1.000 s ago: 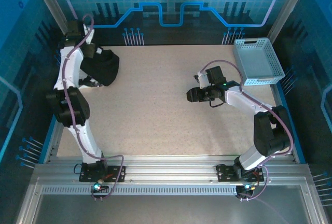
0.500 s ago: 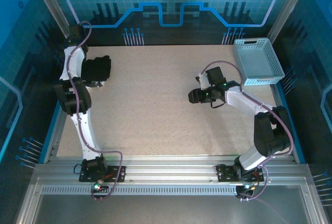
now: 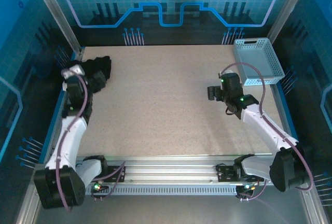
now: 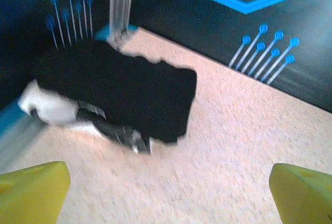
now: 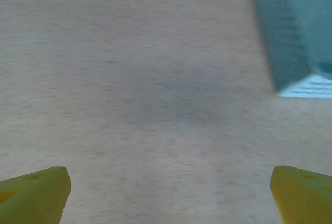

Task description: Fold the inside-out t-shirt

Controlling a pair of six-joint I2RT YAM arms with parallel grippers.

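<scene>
- Left gripper (image 4: 166, 195): fingers spread wide with nothing between them. It is aimed at the shirt (image 4: 129, 92) but not touching it.
- Shirt: a compact black bundle in the far-left corner of the bench (image 3: 166, 110), beside the frame post (image 4: 120, 6). It reads as folded and parked out of the way, so the task looks about done.
- Open, empty jaws fit that: no grip is needed on a bundle lying flat.
- Something white (image 4: 44, 107) sits under the shirt's left end, too blurred to name.
- Right gripper (image 5: 166, 195): also spread and empty, over bare bench on the right, well apart from the shirt. It is moving, though there is no cloth on its side.
- Basket (image 3: 258, 60): far-right corner, near the right gripper. It seems to play no part in the fold.
</scene>
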